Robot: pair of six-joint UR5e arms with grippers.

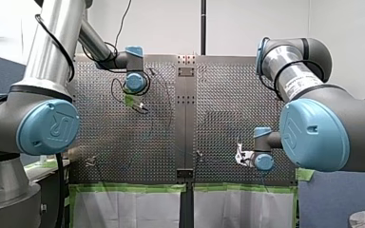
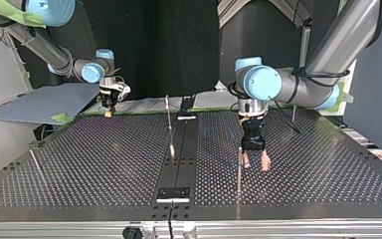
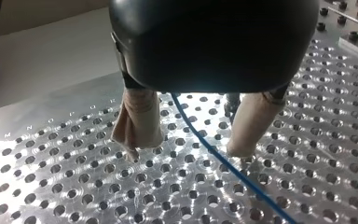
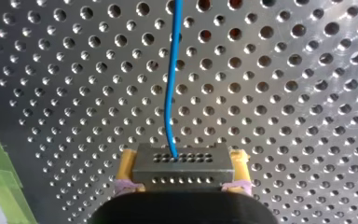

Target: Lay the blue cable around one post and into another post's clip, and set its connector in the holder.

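In the right wrist view my right gripper is shut on a grey metal connector, its yellow pads on both sides. The blue cable leaves the connector and runs ahead over the perforated plate. In the left wrist view my left gripper stands open, its beige pads just above the plate, and the blue cable passes between them untouched. The top view shows my left gripper beside a thin post and my right gripper at the far left edge.
Another post stands by the black centre strip, and a third near the top view's left edge. A small black plate sits on the strip at the near edge. Green tape lines the table's edge in the front view.
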